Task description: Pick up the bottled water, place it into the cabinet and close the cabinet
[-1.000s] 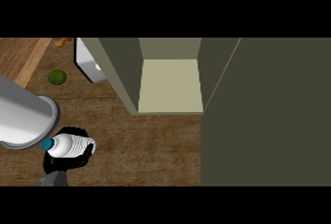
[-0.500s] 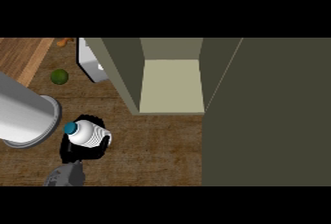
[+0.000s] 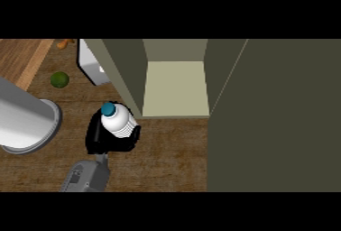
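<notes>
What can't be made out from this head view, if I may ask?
Bottled water: lower body hidden by the left hand curled round it.
Right hand: shows nowhere in the head view.
White object: mostly hidden behind the cabinet wall.
Orange thing, top left: cut by the edge, too small to name.
</notes>
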`<action>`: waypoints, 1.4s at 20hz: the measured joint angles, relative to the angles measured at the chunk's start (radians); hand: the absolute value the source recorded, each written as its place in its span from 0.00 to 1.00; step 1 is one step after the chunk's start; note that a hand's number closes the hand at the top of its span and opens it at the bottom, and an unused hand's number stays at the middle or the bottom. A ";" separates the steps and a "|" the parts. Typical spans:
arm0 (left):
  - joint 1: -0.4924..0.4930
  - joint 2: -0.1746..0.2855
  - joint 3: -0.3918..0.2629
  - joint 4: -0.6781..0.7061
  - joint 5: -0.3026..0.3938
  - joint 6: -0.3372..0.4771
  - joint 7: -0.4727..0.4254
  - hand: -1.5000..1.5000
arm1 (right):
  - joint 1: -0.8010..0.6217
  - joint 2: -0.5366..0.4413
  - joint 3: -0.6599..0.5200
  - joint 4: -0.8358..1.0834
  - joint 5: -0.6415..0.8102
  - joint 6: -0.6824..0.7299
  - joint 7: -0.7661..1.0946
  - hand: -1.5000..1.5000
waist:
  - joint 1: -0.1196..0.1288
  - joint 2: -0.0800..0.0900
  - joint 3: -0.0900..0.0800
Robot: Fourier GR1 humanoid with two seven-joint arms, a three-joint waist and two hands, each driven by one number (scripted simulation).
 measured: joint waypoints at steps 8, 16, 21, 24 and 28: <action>-0.108 -0.005 -0.201 -0.047 0.031 0.293 0.068 1.00 | -0.039 -0.032 -0.025 0.005 -0.020 -0.017 0.021 0.00 | -0.008 0.004 -0.001; -0.293 -0.006 -0.236 0.088 -0.003 0.490 0.146 1.00 | -0.047 -0.044 -0.041 0.008 -0.040 -0.010 0.026 0.00 | -0.019 0.007 -0.001; -0.388 -0.006 -0.247 0.211 0.009 0.555 0.153 1.00 | -0.044 -0.054 -0.054 0.012 -0.056 0.000 0.031 0.00 | -0.024 0.009 -0.001; -0.450 -0.006 -0.231 0.287 0.038 0.562 0.157 1.00 | -0.048 -0.052 -0.052 0.013 -0.066 -0.003 0.036 0.00 | -0.027 0.010 -0.001; -0.521 -0.006 -0.218 0.378 0.077 0.563 0.145 1.00 | -0.044 -0.055 -0.054 0.013 -0.079 -0.003 0.043 0.00 | -0.031 0.011 -0.001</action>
